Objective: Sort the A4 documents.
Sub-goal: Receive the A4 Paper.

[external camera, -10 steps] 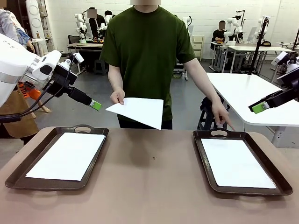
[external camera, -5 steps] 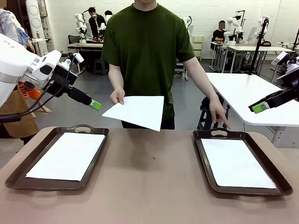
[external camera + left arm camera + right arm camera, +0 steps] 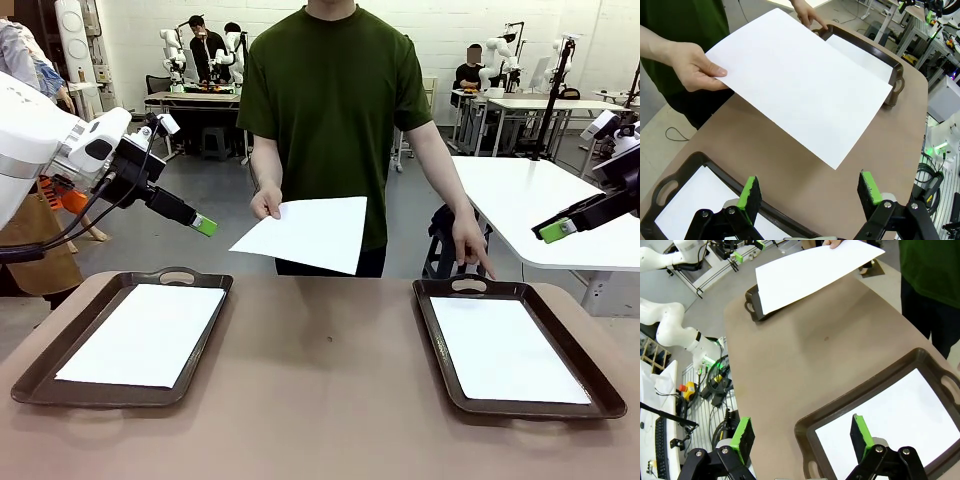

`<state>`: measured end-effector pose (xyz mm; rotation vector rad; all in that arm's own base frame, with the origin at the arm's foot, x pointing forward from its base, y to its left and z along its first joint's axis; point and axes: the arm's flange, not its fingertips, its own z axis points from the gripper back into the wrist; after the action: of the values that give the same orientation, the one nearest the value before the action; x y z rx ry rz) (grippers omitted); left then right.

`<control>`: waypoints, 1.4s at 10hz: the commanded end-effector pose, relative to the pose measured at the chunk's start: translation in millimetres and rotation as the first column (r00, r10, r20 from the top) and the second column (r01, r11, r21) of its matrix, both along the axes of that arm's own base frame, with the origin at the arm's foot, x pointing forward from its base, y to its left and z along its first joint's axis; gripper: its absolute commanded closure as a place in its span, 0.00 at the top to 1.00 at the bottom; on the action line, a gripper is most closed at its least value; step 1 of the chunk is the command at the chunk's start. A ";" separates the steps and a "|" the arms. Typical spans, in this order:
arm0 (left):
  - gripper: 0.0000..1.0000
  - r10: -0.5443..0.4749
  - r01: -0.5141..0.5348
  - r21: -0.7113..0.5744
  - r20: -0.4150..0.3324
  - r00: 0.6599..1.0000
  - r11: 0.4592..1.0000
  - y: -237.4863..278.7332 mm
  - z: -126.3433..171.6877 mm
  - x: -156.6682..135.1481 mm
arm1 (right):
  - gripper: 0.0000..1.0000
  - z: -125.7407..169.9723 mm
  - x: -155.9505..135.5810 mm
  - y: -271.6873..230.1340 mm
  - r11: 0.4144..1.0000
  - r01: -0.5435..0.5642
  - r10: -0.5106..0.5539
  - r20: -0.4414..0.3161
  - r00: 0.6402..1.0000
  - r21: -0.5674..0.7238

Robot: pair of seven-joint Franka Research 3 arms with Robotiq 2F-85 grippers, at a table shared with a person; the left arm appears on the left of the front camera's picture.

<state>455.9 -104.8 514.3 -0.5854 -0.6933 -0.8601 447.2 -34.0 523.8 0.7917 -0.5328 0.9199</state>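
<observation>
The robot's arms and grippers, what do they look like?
The arms are smooth, white and rounded. Each ends in a black gripper with two thin fingers tipped by bright green pads: the left gripper and the right gripper. Black cables loop under the left arm, and something orange sits behind it.

white wall [image 3: 450, 20] | grey floor [image 3: 210, 215] | white tables [image 3: 530, 200]
</observation>
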 end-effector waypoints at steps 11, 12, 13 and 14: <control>1.00 -0.001 0.001 -0.001 0.002 1.000 1.000 0.6 0.3 -0.5 | 1.00 -72.9 50.5 136.3 0.887 0.382 -0.156 -0.611 0.776 0.258; 1.00 -0.001 0.001 -0.001 0.002 1.000 1.000 0.6 0.3 -0.5 | 1.00 -77.7 59.5 147.8 0.880 0.401 -0.164 -0.627 0.761 0.256; 1.00 -0.001 0.001 -0.001 0.002 1.000 1.000 0.6 0.3 -0.5 | 1.00 -83.6 66.7 158.9 0.874 0.418 -0.173 -0.645 0.744 0.247; 1.00 -0.001 0.001 -0.001 0.002 1.000 1.000 0.6 0.3 -0.5 | 1.00 -93.3 75.1 170.1 0.869 0.442 -0.196 -0.663 0.723 0.225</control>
<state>455.8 -104.9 514.4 -0.5854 -0.6934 -0.8604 511.0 125.5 430.8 1.2473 -0.2456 0.2322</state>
